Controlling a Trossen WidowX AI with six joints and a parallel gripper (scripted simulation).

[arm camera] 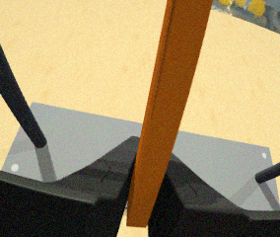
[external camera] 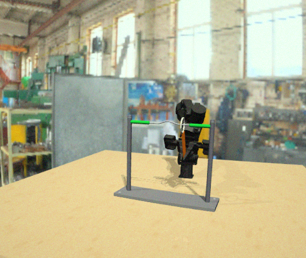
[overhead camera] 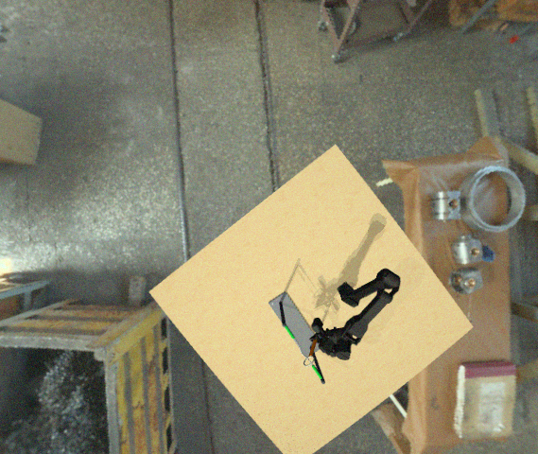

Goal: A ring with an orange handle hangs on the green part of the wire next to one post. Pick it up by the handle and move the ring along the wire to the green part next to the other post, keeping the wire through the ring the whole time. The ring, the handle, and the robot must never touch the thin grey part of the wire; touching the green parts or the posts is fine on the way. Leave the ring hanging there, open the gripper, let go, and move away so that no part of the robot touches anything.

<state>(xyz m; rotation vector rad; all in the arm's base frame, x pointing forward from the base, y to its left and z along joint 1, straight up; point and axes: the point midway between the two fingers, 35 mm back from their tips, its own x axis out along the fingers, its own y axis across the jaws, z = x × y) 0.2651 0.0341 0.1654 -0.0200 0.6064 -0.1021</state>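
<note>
Black parallel-jaw gripper [arm camera: 140, 188]: jaws clamped on the flat orange handle [arm camera: 174, 86], held low, likely to keep the fingers away from the thin grey wire [external camera: 164, 122]. Small pale metal ring [external camera: 182, 122]: centre-right of the exterior frame, threaded just short of the right-hand green wire section [external camera: 199, 126].

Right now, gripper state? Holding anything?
Gripper: shut on the orange handle, jaws clamped near its lower end.

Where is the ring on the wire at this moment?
In the exterior view the ring sits around the thin grey wire, just left of the right green part by the right post, its orange handle hanging below in the hand.
</note>
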